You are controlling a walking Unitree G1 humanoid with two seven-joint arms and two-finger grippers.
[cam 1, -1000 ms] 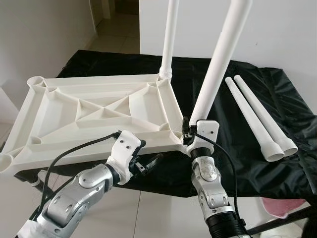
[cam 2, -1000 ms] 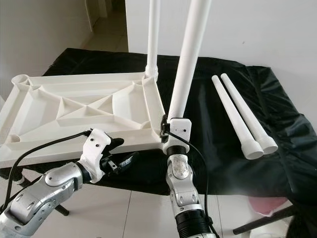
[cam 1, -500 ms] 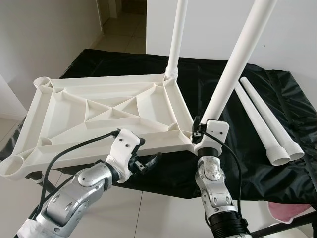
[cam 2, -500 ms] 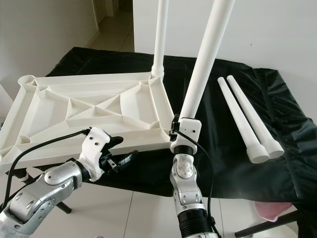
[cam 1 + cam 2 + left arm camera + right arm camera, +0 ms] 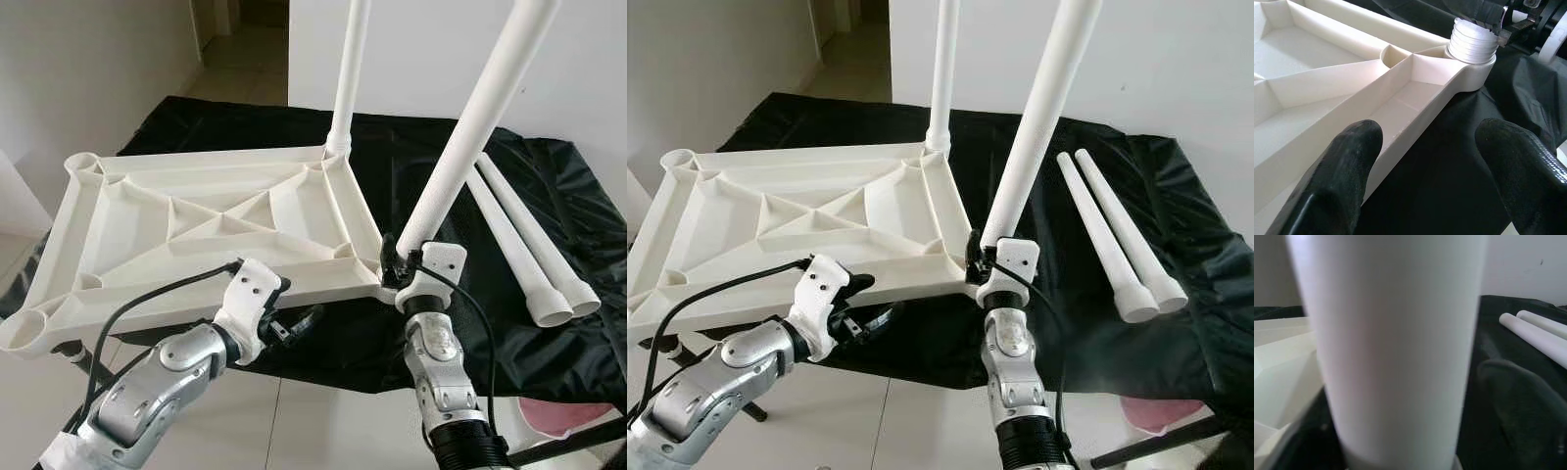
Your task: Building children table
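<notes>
The white ribbed tabletop [image 5: 196, 211] lies upside down on a black cloth. One white leg [image 5: 350, 69] stands upright in its far right corner. My right gripper [image 5: 402, 262] is open around the base of a second leg [image 5: 470, 127], which leans right over the near right corner socket [image 5: 1474, 41]. That leg's ridged end sits in the socket. My left gripper [image 5: 294, 323] is open just below the tabletop's front edge, left of that corner. Its fingers [image 5: 1342, 166] are spread, with nothing between them.
Two loose white legs [image 5: 519, 245] lie side by side on the black cloth [image 5: 549, 333] at the right. A pink object [image 5: 578, 416] sits low at the right, past the cloth's edge. Tiled floor lies in front, a white wall behind.
The head camera has shifted. My right gripper has moved slightly right with the leg's base, and the leg leans a little more. The left gripper has barely moved.
</notes>
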